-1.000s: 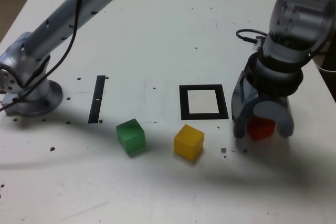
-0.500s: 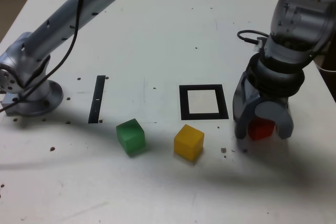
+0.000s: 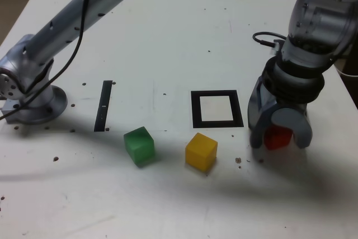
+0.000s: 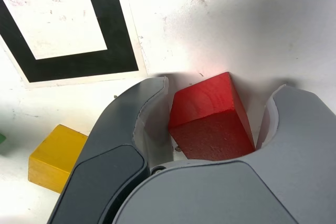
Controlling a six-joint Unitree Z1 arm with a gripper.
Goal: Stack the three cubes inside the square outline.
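On the counter (image 3: 140,200), the arm (image 3: 305,54) has shifted very slightly to the exterior view's right since a second ago, and its claw (image 3: 280,139) has narrowed a little, its fingers still apart around the red cube (image 3: 277,137), with a gap visible beside it. The square outline (image 3: 196,110) lies unchanged to the claw's left, just beyond the yellow cube (image 3: 201,151); the red cube sits outside it, near and right, with the yellow and green (image 3: 140,146) cubes unmoved on the near side, green farther left.
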